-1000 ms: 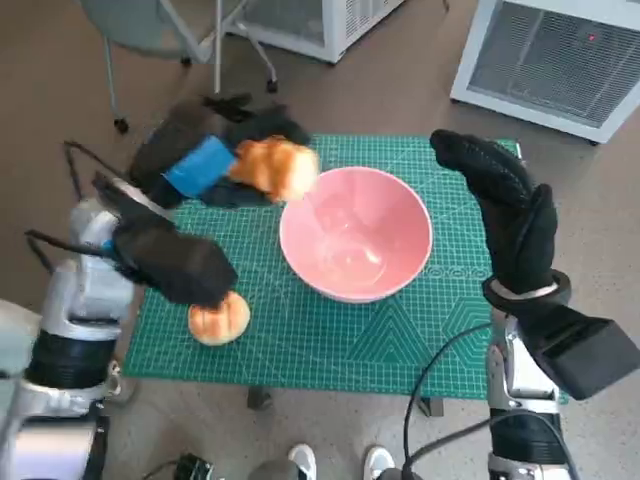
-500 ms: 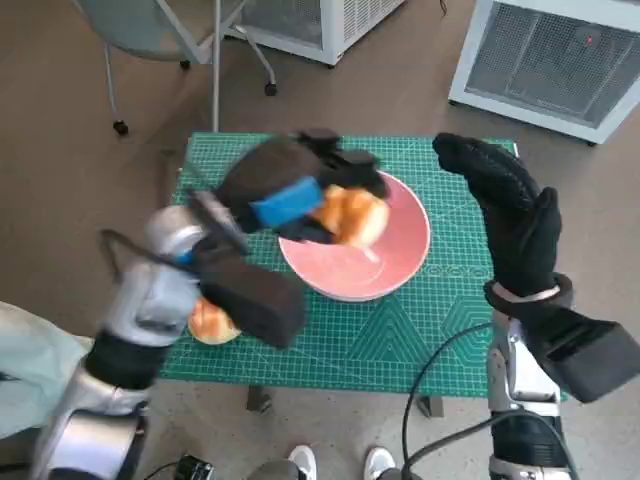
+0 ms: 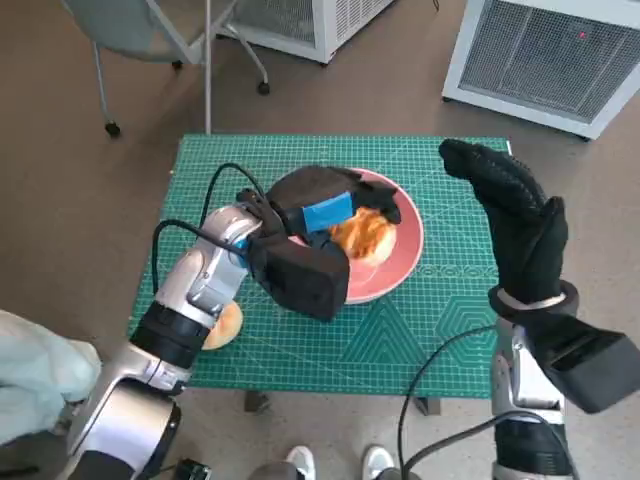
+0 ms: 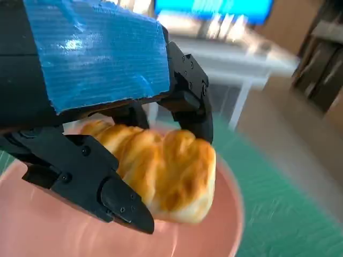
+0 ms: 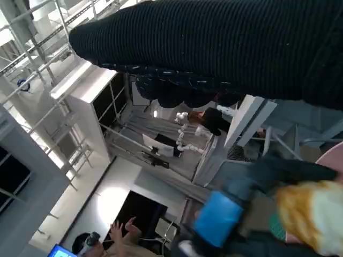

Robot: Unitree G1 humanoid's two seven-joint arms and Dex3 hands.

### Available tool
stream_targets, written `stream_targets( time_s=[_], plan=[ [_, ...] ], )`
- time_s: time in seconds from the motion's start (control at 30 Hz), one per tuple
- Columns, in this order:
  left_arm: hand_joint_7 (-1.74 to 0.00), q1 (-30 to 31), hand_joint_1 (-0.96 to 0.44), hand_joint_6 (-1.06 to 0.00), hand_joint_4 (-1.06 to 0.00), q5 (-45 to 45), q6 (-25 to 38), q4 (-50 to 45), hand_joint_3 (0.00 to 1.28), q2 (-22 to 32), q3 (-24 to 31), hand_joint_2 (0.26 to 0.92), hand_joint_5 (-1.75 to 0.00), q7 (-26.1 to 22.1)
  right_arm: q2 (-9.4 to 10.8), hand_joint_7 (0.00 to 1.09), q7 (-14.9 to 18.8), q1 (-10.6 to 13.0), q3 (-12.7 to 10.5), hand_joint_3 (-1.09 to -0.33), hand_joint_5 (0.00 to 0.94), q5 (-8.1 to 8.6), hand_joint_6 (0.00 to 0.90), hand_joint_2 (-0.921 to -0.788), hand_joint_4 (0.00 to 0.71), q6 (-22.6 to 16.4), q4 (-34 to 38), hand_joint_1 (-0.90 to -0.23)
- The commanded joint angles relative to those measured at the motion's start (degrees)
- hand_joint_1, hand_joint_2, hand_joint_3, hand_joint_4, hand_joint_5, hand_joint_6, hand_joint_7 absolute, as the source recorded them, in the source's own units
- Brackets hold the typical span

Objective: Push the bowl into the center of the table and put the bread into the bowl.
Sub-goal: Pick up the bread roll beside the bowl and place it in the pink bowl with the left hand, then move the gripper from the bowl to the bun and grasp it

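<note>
Green cutting mat (image 3: 420, 340): pink bowl (image 3: 400, 262) sits central.
My left hand (image 3: 325, 205) pinches the bread roll (image 3: 362, 235) over it for release; right hand (image 3: 515, 215) spread, clear.

A brown floor (image 3: 60, 200) is spreading out around the small table, which is wearing a green cutting mat (image 3: 400, 340) ruled with a pale grid. Beyond the table's far edge, a chair (image 3: 150, 40) on castors is standing beside a white cabinet (image 3: 300, 20) with a grille. A second white grilled unit (image 3: 550, 50) is sitting off to the far right (a small red light is glowing on it). In the right wrist view, pale shelving (image 5: 91, 101) is catching bright light.
</note>
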Motion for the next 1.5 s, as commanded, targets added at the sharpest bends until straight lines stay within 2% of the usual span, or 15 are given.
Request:
stream_targets(
  time_s=[0.03,0.2,0.4,0.73,0.93,1.1,1.3,1.5],
  plan=[
    [-0.05,-0.8,-0.16,-0.24,-0.08,0.5,0.1,-0.9,0.01,1.2,-0.6,0.782,-0.03,-2.1,0.2,0.53,-0.9,1.3,0.0,-0.754,0.001,-1.03,-0.001,-0.921,0.141,0.1,0.2,-0.755],
    [-0.01,0.7,-0.27,-0.22,-0.01,0.7,-0.4,-3.9,0.00,2.9,0.1,0.777,0.00,-2.1,0.5,0.53,-1.4,1.4,0.2,-0.754,0.001,-1.57,-0.001,-0.921,0.142,0.0,0.3,-0.755],
    [0.00,3.7,-0.30,-0.20,0.00,-2.5,1.1,-10.1,0.00,5.0,3.0,0.773,0.00,-4.2,0.9,0.53,-1.9,1.5,0.5,-0.754,0.000,-2.15,-0.001,-0.921,0.141,-0.1,0.3,-0.755],
    [0.00,10.1,-0.33,-0.19,0.00,-12.5,0.0,-23.2,0.00,13.4,11.5,0.768,0.00,-11.0,1.3,0.53,-2.7,1.9,1.3,-0.755,0.000,-2.85,-0.001,-0.921,0.136,0.6,-0.9,-0.757],
    [0.00,15.5,-0.34,-0.19,0.00,-20.3,0.3,-29.6,0.00,20.0,18.1,0.763,0.00,-16.2,1.3,0.53,-2.7,2.5,1.7,-0.757,0.000,-2.52,-0.001,-0.921,0.135,1.2,-1.9,-0.757],
    [0.00,20.1,-0.33,-0.19,0.00,-22.9,1.1,-31.9,0.00,25.4,22.1,0.751,0.00,-19.2,1.4,0.53,-2.4,2.7,1.9,-0.757,0.000,-1.99,-0.001,-0.921,0.134,1.8,-2.3,-0.758],
    [-0.01,24.1,-0.32,-0.20,-0.01,-24.9,2.3,-32.4,0.00,29.8,24.6,0.744,-0.01,-22.4,1.7,0.53,-1.9,2.4,2.1,-0.756,0.000,-1.35,-0.001,-0.921,0.127,1.9,-1.5,-0.763],
    [-0.02,27.1,-0.32,-0.24,-0.05,-24.6,5.3,-33.2,0.00,31.9,24.1,0.744,-0.01,-24.6,2.2,0.52,-1.3,1.7,2.4,-0.756,0.000,-0.99,-0.001,-0.921,0.119,1.9,-0.4,-0.765]
  ],
)
